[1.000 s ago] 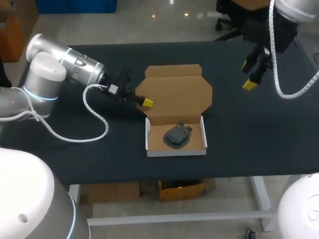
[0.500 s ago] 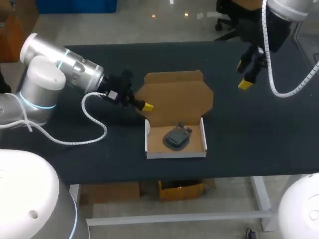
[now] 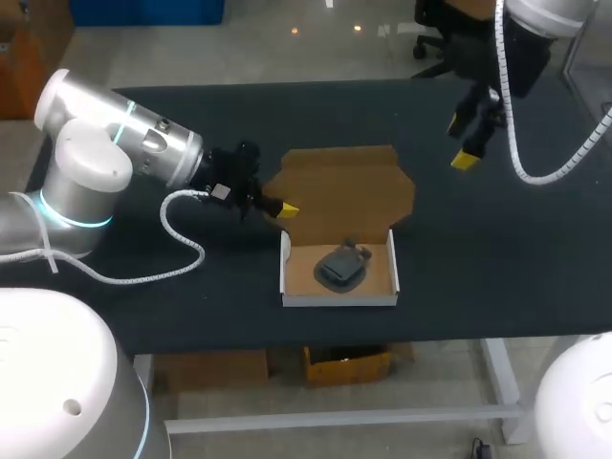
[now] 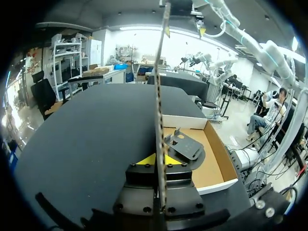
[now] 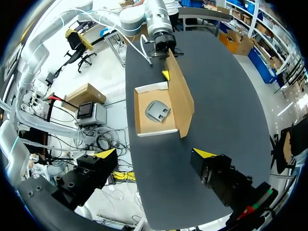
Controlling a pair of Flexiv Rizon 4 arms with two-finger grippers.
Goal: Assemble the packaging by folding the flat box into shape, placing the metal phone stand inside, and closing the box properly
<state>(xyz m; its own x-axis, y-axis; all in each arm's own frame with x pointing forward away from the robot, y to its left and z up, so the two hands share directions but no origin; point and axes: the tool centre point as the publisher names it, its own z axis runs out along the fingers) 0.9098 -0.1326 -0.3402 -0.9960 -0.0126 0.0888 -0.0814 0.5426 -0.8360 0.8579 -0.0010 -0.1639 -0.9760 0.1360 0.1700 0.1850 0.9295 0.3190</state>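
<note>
A white-walled cardboard box tray (image 3: 287, 273) sits near the table's front edge with the dark metal phone stand (image 3: 339, 265) lying inside it. Its brown lid (image 3: 346, 186) is hinged at the far side and stands tilted up. My left gripper (image 3: 284, 208) is shut on the lid's left edge. In the left wrist view the lid (image 4: 161, 72) appears edge-on, pinched in the left gripper (image 4: 159, 161), with the stand (image 4: 185, 147) beside it. My right gripper (image 3: 466, 143) hangs open and empty, high over the back right. From the right gripper (image 5: 155, 153), the box (image 5: 139, 113) lies far ahead.
The black table (image 3: 497, 268) is bare to the right of the box and along the front. My left arm's white coiled cable (image 3: 182, 253) droops onto the table left of the box.
My left gripper has shifted a little forward and right while holding the lid's edge, tipping the lid further up. The right gripper has drifted slightly left and back, staying open.
</note>
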